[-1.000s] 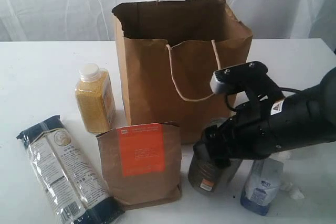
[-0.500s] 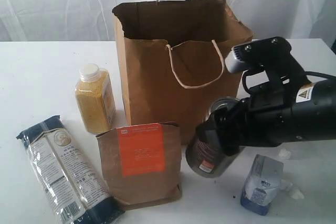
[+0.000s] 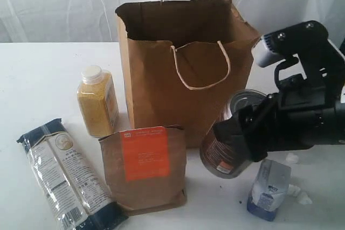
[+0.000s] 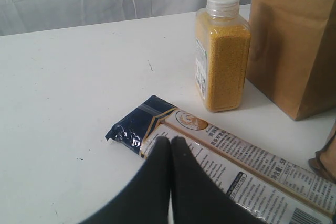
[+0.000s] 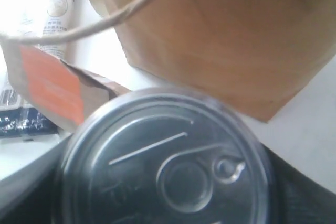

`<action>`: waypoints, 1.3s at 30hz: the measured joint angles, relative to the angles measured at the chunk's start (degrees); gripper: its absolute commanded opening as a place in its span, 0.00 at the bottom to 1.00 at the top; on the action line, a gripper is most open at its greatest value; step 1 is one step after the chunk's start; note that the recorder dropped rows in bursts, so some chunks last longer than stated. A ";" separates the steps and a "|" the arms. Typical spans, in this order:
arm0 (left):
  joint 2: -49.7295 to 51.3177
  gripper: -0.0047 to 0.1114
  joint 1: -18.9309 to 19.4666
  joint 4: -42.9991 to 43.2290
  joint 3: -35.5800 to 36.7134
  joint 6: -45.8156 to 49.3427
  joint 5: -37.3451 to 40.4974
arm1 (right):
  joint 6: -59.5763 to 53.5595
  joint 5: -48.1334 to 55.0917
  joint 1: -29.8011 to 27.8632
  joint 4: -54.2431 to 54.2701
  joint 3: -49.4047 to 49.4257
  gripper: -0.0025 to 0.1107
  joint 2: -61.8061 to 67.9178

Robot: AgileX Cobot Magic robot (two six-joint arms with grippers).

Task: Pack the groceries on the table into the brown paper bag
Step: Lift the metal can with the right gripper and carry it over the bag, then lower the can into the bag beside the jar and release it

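Risk: tilted pull-tab can [image 3: 220, 157] may clip the brown paper bag [image 3: 183, 68] rim or handle going in and topple it. Right tool [image 3: 237, 141] spread wide, clamping the can off the bench [image 3: 43, 74], at bag's 4 o'clock. Left tool [image 4: 170, 153] pinched closed, empty, above noodle packet [image 4: 247, 161].

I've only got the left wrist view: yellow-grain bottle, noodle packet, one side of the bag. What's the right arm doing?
Observer: The right gripper holds the pull-tab can, tilted, apparently off the table, beside the brown paper bag.
Operator: Is the bag's mouth open?
Observer: Yes, it stands open on top, a white cord handle hanging down its front.
Operator: Anything near that arm?
Observer: A small blue-white packet lies on the table beneath it.
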 measured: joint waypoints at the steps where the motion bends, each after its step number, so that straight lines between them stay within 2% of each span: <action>1: 0.00 0.04 0.00 0.00 0.00 0.00 0.00 | 1.21 1.56 0.00 -2.00 -0.67 0.08 -0.29; 9: 0.00 0.04 0.00 0.00 0.00 0.00 0.00 | 10.93 13.12 0.00 -19.98 -13.00 0.08 -2.08; 14: 0.00 0.04 0.00 0.00 0.00 0.00 0.00 | 12.95 12.04 0.00 -26.68 -24.36 0.08 -1.37; 20: 0.00 0.04 0.00 0.00 0.00 0.00 0.00 | 12.95 9.48 0.00 -26.80 -36.54 0.08 10.07; 24: 0.00 0.04 0.00 0.00 0.00 0.00 0.00 | 12.95 6.84 0.00 -26.68 -40.96 0.08 17.54; 31: 0.00 0.04 0.00 0.00 0.00 0.00 0.00 | 9.18 4.30 0.00 -25.35 -43.06 0.08 29.77; 39: 0.00 0.04 0.00 0.00 0.00 0.00 0.00 | 8.30 3.85 0.00 -25.23 -45.05 0.08 36.66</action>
